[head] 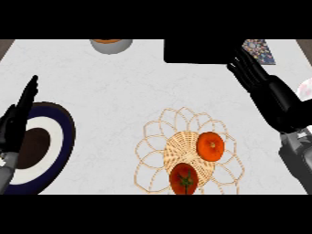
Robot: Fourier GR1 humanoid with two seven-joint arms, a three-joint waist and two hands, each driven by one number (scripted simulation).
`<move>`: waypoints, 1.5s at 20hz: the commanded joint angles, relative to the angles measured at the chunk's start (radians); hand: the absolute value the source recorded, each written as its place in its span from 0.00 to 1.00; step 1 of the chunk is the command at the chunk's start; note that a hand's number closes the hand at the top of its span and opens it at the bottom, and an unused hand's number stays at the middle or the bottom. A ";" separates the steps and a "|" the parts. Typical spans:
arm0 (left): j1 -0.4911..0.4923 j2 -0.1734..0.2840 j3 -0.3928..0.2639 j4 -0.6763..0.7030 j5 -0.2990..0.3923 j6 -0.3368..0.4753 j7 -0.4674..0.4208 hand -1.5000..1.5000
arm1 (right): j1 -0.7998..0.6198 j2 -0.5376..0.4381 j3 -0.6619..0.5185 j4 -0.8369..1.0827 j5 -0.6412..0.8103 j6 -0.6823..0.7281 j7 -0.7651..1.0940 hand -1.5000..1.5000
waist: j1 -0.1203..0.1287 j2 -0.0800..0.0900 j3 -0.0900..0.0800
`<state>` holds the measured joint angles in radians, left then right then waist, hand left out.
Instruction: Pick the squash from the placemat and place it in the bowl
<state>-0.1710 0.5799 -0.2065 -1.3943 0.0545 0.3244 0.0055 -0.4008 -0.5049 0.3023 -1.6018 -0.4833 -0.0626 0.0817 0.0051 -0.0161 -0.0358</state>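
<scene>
The woven placemat [185, 153], a pale wicker round with looped petals at its rim, lies on the white tabletop [118, 91] and serves as the landmark here. On its solid middle rests the squash [211, 146], an orange oval lying slightly right of the placemat's centre; its long axis runs roughly toward the far and near edges of the tabletop, tilted a little, with a small stem mark on its right-hand face. Just near-left of it, on the placemat's near part, sits a red fruit with a dark green stem [184, 178] (a tomato by the look of it), close to the squash but seemingly not touching.

The right hand [266, 91] hovers up and to the right of the placemat, beyond its petal rim and apart from the squash; its fingers are straight and point toward the far edge, holding nothing. The squash lies near-left of that hand's palm.

The left hand [13, 123] shows far to the left of the placemat, fingers straight and raised, resting above a dark-rimmed plate [60, 137] with a white ring and brown centre.

Far beyond the placemat, at the tabletop's far edge, stands a grey bowl [111, 45] with an orange inside, partly cut off. A black block [195, 51] sits far-right of the placemat, with a patterned tile [261, 49] beside it.
</scene>
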 commanded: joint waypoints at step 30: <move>-0.046 -0.120 0.018 -0.179 0.028 0.017 0.129 0.50 | -0.179 -0.284 0.092 0.430 0.560 0.653 -0.705 0.00 | 0.017 0.016 0.036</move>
<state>-0.2466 0.4502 -0.1953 -1.5352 0.0866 0.3441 0.1135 -0.5633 -0.7679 0.3247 -1.1445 -0.0323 0.5378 -0.5799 0.0272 0.0033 0.0006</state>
